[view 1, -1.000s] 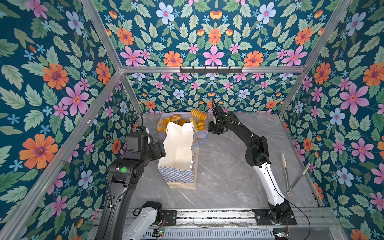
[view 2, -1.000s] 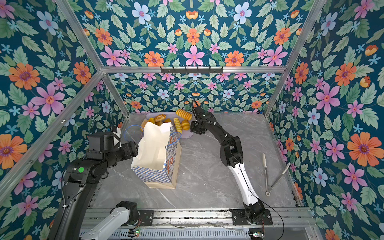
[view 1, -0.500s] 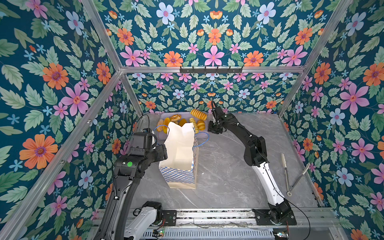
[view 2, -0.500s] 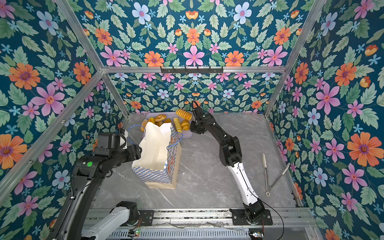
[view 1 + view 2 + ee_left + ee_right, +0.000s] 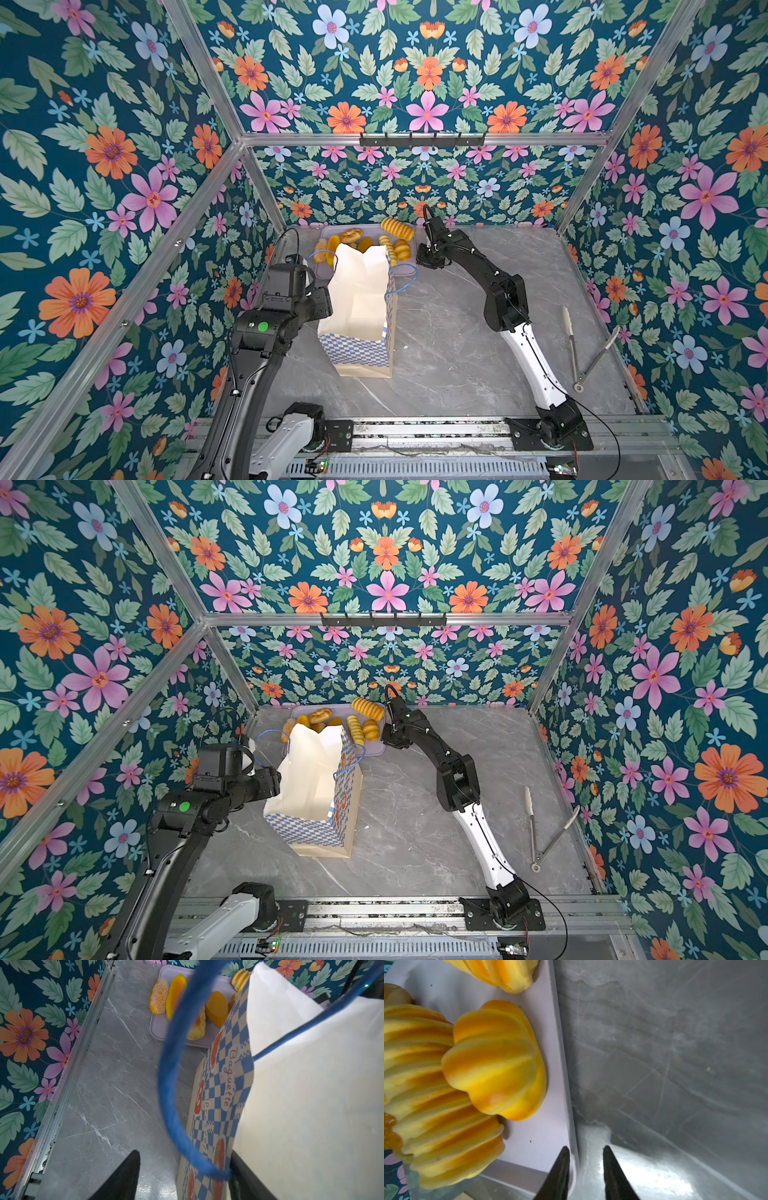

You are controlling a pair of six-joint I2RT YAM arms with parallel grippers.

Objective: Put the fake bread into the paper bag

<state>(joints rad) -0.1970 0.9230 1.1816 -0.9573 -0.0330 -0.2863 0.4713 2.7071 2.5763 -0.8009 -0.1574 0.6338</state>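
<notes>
The left hand (image 5: pixel 182 1176) stands wide open astride one side wall of the paper bag (image 5: pixel 311 1105). One dark finger (image 5: pixel 122 1176) hangs outside over the grey marble tabletop (image 5: pixel 108 1088). The other sits inside the bag's mouth, with the checkered wall and a blue cord handle (image 5: pixel 166 1084) between them. A clear gap shows on the outer side.

The right hand (image 5: pixel 584 1167) is nearly closed, its two fingertips astride the rim of the lilac tray (image 5: pixel 542 1136). One tip is over the tray and one over the tabletop. I cannot tell whether they pinch the rim.

Just beside that hand lies the fake bread: a ridged bun (image 5: pixel 494 1059) rests against a ridged long loaf (image 5: pixel 436 1105).

In both top views the bag (image 5: pixel 357 299) (image 5: pixel 309 779) stands upright and open near the middle of the tabletop. All the visible bread (image 5: pixel 397 228) (image 5: pixel 368 710) lies on the tray behind it, near the back wall.
</notes>
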